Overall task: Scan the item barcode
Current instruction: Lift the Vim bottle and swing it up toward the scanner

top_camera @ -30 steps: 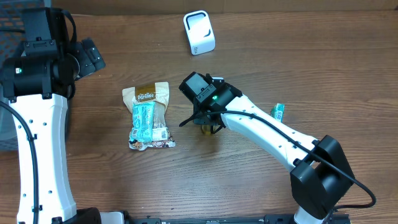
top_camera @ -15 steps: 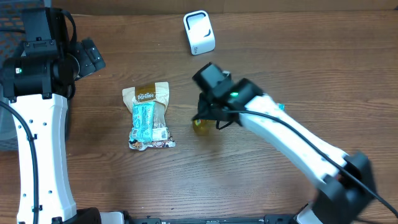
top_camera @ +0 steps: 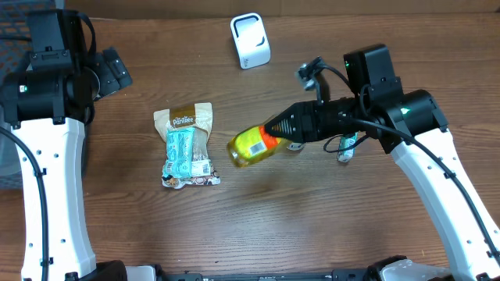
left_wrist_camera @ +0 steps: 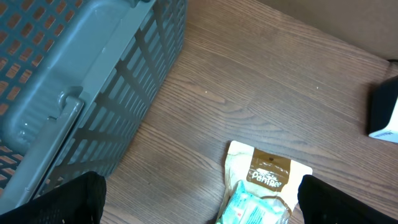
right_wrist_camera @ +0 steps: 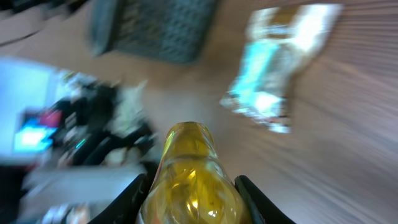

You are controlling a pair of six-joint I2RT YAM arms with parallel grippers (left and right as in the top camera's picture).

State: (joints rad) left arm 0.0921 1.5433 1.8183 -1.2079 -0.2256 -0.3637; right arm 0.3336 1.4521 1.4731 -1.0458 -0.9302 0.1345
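Since a second ago, our right arm [top_camera: 422, 148] has swung out toward the right. Its gripper [top_camera: 275, 133] now grips the yellow bottle [top_camera: 250, 146] at its capped end. We hold the bottle sideways above the wooden table [top_camera: 312, 226], just right of the snack bag [top_camera: 187, 146]. Our left arm [top_camera: 47, 156] stands at the left edge near a grey basket [left_wrist_camera: 74, 81], and its gripper [top_camera: 116, 72] is spread wide and holds nothing. The white scanner [top_camera: 250, 40] sits near the far edge, well apart from the bottle. A small teal packet [top_camera: 346, 148] lies by the right arm.
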